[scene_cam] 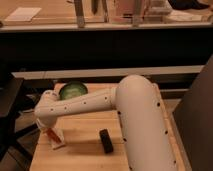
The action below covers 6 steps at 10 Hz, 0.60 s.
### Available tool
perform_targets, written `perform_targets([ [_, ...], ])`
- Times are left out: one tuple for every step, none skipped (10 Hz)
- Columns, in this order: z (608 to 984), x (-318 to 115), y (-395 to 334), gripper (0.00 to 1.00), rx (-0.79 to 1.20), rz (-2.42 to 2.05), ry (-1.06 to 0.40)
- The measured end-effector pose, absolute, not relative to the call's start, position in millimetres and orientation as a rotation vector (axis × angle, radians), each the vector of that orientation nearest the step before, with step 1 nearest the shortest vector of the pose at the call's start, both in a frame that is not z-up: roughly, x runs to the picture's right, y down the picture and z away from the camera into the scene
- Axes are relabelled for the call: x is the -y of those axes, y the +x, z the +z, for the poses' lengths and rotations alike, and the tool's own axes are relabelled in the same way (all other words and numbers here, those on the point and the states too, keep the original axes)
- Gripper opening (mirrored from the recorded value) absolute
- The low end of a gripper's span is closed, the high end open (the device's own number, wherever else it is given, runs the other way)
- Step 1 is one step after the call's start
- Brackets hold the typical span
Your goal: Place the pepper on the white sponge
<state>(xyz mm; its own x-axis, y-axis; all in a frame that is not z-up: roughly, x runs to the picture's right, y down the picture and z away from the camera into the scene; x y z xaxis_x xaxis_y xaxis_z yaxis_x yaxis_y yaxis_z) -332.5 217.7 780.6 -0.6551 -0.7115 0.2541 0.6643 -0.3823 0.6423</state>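
Note:
The white sponge (58, 140) lies flat on the wooden table (85, 150) near its left edge. The red-orange pepper (52, 134) shows just under the end of my white arm, over the sponge's far end. My gripper (50, 127) is at the left of the table, right above the sponge, mostly hidden by the wrist. The pepper sits at the gripper's tip; I cannot tell if it is held or resting on the sponge.
A green bowl (73, 90) stands at the back of the table, partly behind my arm. A small black block (105, 140) lies right of the sponge. My arm (135, 115) covers the table's right side. A dark counter runs behind.

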Motion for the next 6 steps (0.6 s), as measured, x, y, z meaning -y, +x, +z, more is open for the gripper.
perform_targets([
  [780.4,-217.8,-332.6,0.29,0.934,-2.09,0.081],
  [780.1,-217.9,-332.8,0.29,0.936,-2.092,0.082],
  [780.0,-218.2,-332.7,0.29,0.938,-2.095,0.083],
  [779.8,-218.5,-332.8,0.29,0.94,-2.097,0.084],
  [779.6,-218.5,-332.8,0.29,0.941,-2.1,0.085],
  [779.2,-218.9,-333.1,0.29,0.945,-2.104,0.086],
])
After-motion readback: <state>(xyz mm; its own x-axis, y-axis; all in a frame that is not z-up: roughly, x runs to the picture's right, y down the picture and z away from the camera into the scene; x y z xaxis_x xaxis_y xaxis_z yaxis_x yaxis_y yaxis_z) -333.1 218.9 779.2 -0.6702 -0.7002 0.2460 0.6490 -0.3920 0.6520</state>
